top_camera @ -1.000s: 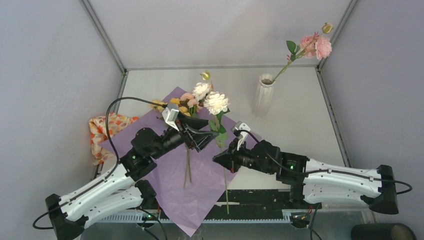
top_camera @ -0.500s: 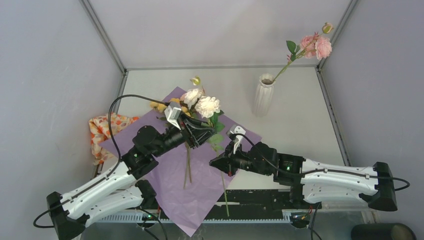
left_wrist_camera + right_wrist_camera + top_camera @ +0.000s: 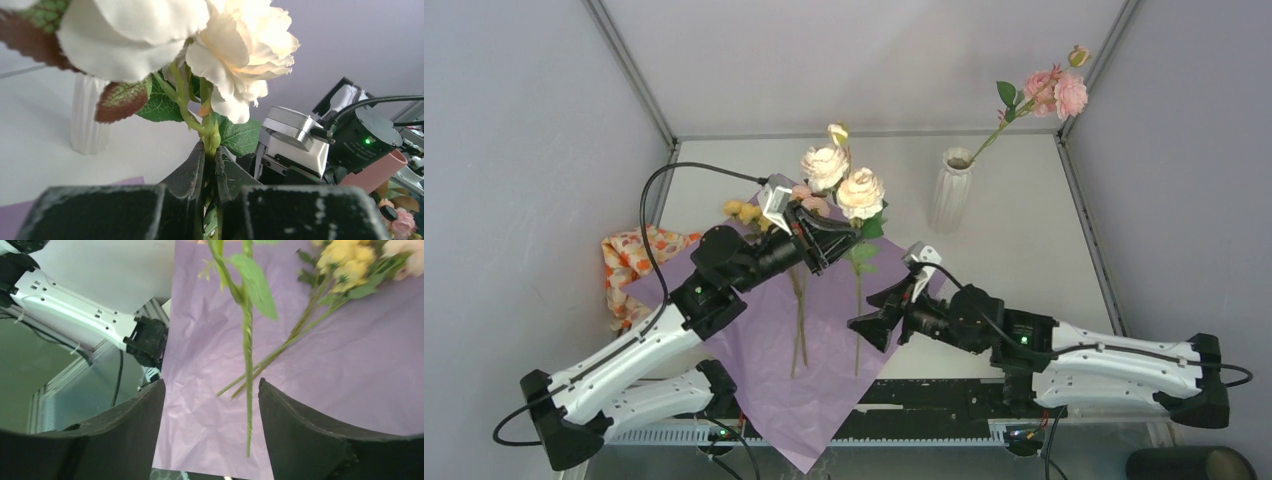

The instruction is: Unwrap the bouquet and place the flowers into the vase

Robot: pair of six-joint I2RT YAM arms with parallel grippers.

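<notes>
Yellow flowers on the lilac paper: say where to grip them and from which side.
Grip the bare lower stems, coming down from above with jaws across them: the yellow flowers lie flat on the lilac paper, blooms far-left, stem ends pointing near.

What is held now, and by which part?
The left gripper pinches the cream roses by the stem just under the blooms; the right gripper holds nothing.

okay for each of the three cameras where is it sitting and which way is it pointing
Top external: above and behind the robot, looking down on the table; both arms show.
Left wrist: looks along the left pincer, shut on the cream rose stem; vase beyond.
Right wrist: looks down through the open right pincer at the purple paper.
Shared by all: that stem.
</notes>
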